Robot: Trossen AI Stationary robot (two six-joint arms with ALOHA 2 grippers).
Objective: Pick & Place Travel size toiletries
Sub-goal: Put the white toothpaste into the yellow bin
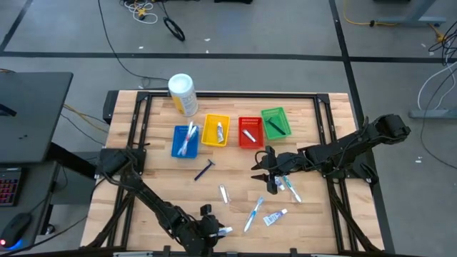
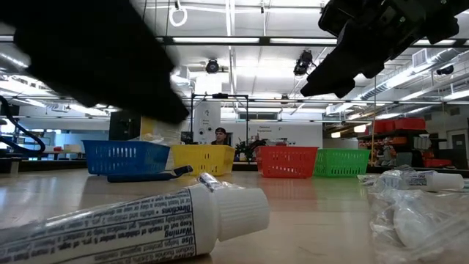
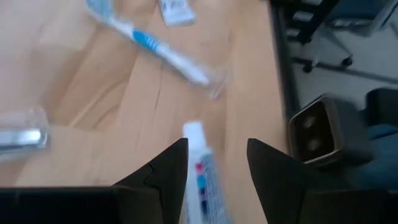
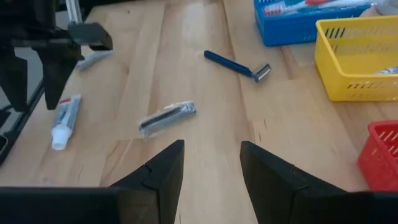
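Left pincer [image 3: 214,163]: poised at the near edge of the worktop [image 1: 157,178], its fingers apart and empty, straddling a toothpaste tube [image 3: 202,171] that lies on the wood below.
Right pincer [image 4: 211,163]: held over the middle of the worktop, just near of the red basket [image 1: 250,132]; fingers parted, nothing between them.
Items still loose: a blue razor [image 4: 236,65] near the blue basket [image 1: 185,140]; a wrapped dark item [image 4: 166,118] toward the middle; a blue toothbrush [image 1: 254,213] and a second toothpaste tube [image 1: 275,217] nearer the front; further wrapped items under the right arm.
Items already sorted: toothbrushes are seen in the blue basket, a tube in the yellow basket [image 1: 216,130], something pale in the red one, a dark item in the green basket [image 1: 275,122].
Bystander object: a white-and-yellow canister [image 1: 182,94] stands at the far left.
Risk, slip: the tube is smooth and round; if it is pinched off-centre it may be squeezed out sideways.
Risk, edge: the tube lies close to the near edge, so a nudge could send it off the worktop.
Risk, collision: both arms reach toward the same middle ground; contact is judged possible if paths cross.
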